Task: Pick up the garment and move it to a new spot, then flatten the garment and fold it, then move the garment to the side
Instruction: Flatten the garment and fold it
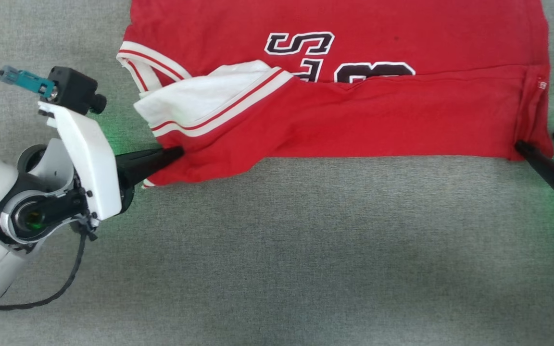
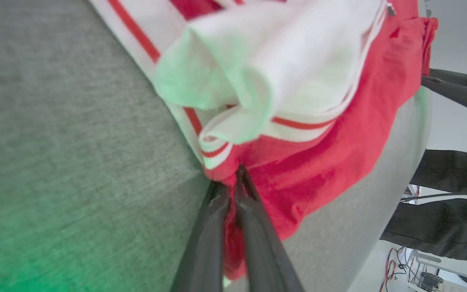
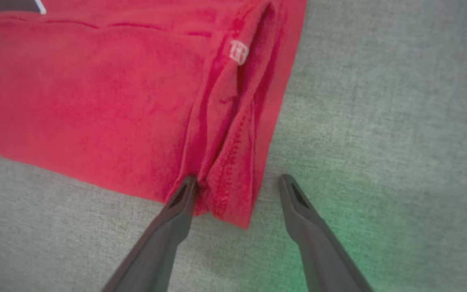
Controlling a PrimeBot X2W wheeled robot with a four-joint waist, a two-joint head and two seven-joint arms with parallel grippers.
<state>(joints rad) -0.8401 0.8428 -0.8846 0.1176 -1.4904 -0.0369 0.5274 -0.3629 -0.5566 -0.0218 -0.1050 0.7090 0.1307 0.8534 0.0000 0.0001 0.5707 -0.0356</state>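
The garment lies part-folded on the grey table. The left fingers are pinched shut on its sleeve-side lower corner; the right fingers stand wide apart around the opposite hem corner, gripping nothing.

The left hand slants down at the red jersey's near left corner, fingers pinched together on a fold of cloth. The right hand sits at the jersey's near right corner, fingers spread, the corner between them, one tip touching the hem.
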